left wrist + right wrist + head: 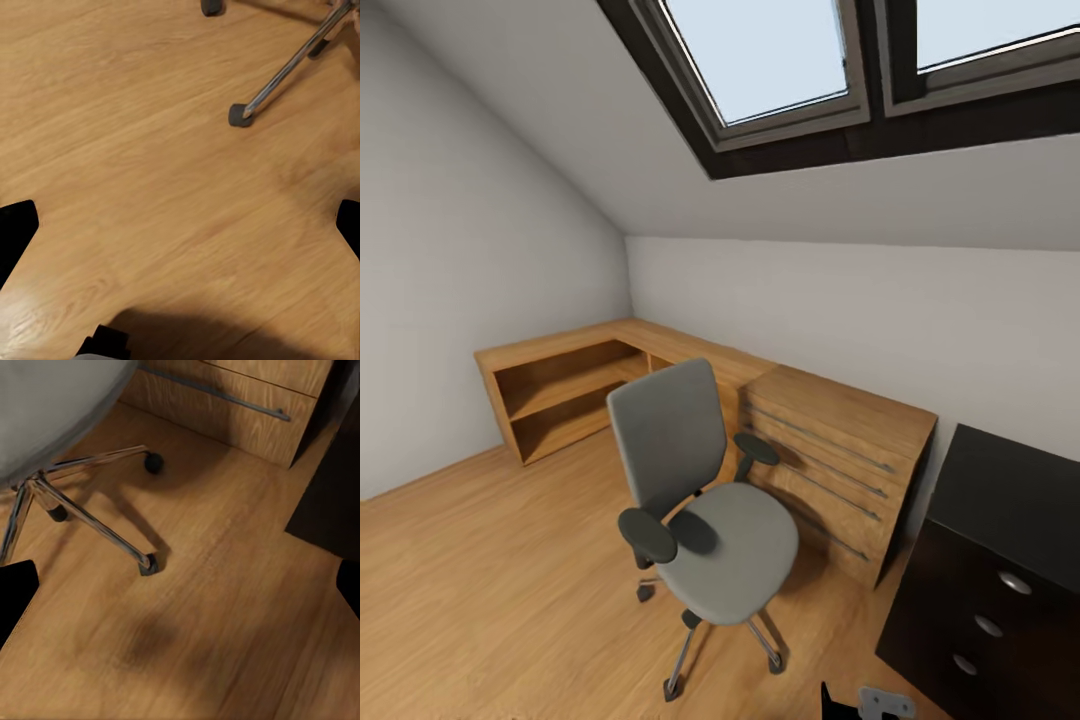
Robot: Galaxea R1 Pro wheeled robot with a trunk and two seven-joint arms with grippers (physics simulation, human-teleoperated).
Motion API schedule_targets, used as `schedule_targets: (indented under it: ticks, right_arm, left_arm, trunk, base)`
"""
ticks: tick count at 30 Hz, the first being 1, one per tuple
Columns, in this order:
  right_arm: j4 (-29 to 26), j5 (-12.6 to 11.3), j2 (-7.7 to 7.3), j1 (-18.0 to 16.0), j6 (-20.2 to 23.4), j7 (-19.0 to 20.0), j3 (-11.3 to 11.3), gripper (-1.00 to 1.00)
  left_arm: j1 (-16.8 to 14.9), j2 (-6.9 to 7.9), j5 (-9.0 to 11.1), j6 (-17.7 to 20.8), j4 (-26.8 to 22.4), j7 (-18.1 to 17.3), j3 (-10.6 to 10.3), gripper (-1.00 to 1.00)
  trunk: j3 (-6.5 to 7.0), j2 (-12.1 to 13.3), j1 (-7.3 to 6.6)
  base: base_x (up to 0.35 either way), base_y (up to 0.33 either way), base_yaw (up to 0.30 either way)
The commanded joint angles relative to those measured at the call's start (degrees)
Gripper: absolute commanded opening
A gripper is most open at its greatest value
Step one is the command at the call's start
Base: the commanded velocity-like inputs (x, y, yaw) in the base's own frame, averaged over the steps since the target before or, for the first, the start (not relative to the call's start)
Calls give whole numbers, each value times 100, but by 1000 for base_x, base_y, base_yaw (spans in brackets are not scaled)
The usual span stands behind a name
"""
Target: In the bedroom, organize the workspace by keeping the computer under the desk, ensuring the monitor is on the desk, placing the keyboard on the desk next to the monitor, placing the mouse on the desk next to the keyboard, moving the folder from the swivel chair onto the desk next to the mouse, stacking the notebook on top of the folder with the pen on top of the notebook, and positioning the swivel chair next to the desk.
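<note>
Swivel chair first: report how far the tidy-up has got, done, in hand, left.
Done: nothing visibly; the swivel chair has a bare seat, so no folder waits there. In hand: nothing; both wrist views look down at wooden floor. Left: the chair stands by the wooden drawer unit, short of the black desk; the other items are not visible.

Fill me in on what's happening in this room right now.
Nothing is being handled. The robot faces the grey swivel chair, which stands on the wooden floor in front of a wooden drawer unit and low wooden shelving. The chair's seat is bare; no folder lies on it. The black desk with its silver-knobbed drawers sits at the right edge. Both wrist cameras look down at the floor by the chair's chrome base, and the fingers seen at their edges hold nothing.
</note>
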Motion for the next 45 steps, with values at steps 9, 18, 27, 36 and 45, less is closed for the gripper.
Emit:
schedule_targets:
  ticks: [9,18,27,36,45]
  right_arm:
    - [13,16,-4,-6,-29,-25,49,100]
    - [13,31,-12,-6,-32,-19,49,100]
    - [11,43,-17,-6,-33,-9,49,100]
    - [7,46,-22,-6,-38,-7,50,100]
    - [4,47,-23,-6,-39,-8,54,100]
  left_arm:
    - [-4,5,24,-29,0,7,-17,100]
    - [-4,9,17,-31,7,7,-18,100]
    - [-4,11,15,-31,8,7,-18,100]
    - [-4,10,15,-31,9,7,-18,100]
    - [-4,10,15,-31,13,7,-18,100]
  trunk:
    - [2,-4,0]
    - [3,-4,0]
    - [0,-4,0]
    - [-3,-4,0]
    - [-53,-4,0]
  base:
    - [0,0,248]
    - [0,0,105]
    - [0,0,12]
    - [0,0,1]
    - [0,0,0]
